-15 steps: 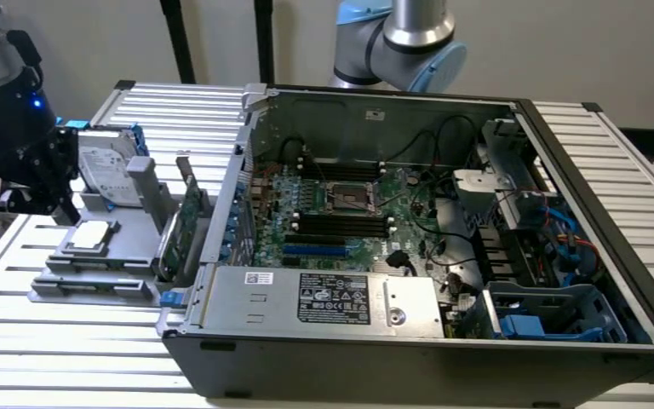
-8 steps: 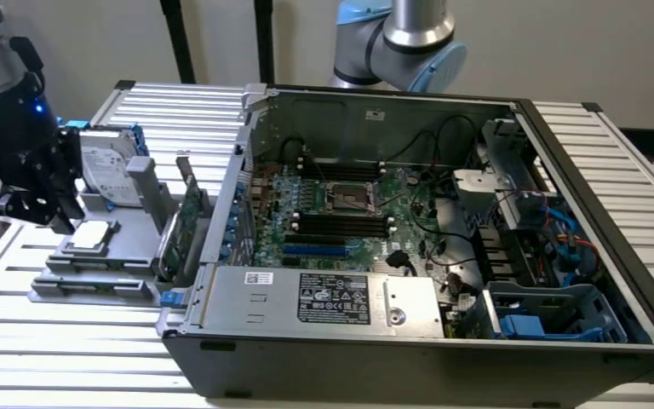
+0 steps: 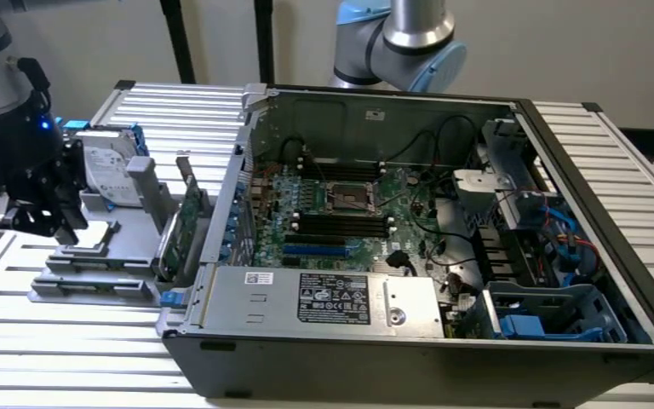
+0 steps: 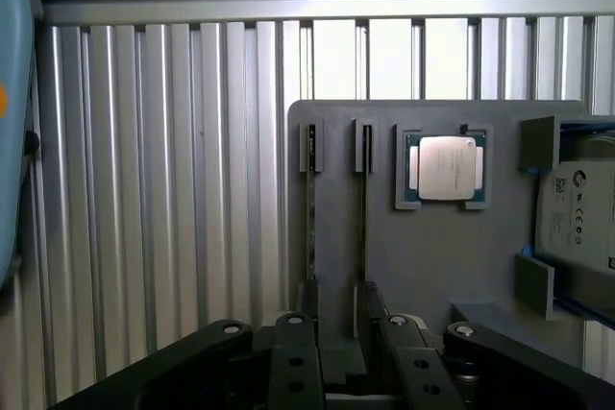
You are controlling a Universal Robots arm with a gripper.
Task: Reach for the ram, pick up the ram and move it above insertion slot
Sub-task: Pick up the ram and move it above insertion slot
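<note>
The ram (image 4: 310,228) shows edge-on in the wrist view as a thin green strip standing in a narrow holder of the grey fixture plate (image 4: 432,266). A second, darker strip (image 4: 363,223) stands in the parallel holder beside it. My gripper (image 4: 336,324) hangs over the near end of these two holders, open, with nothing between its fingers (image 4: 293,343). In the exterior view the gripper (image 3: 45,223) is at the left, over the grey fixture (image 3: 88,268) outside the computer case. The motherboard's black slots (image 3: 339,225) lie inside the open case.
A CPU chip (image 4: 444,168) sits in a pocket of the fixture, and a silver hard drive (image 3: 109,166) stands behind it. A green expansion card (image 3: 187,223) stands against the case wall (image 3: 219,213). A second arm (image 3: 412,38) rises behind the case. The table is ribbed metal (image 4: 163,189).
</note>
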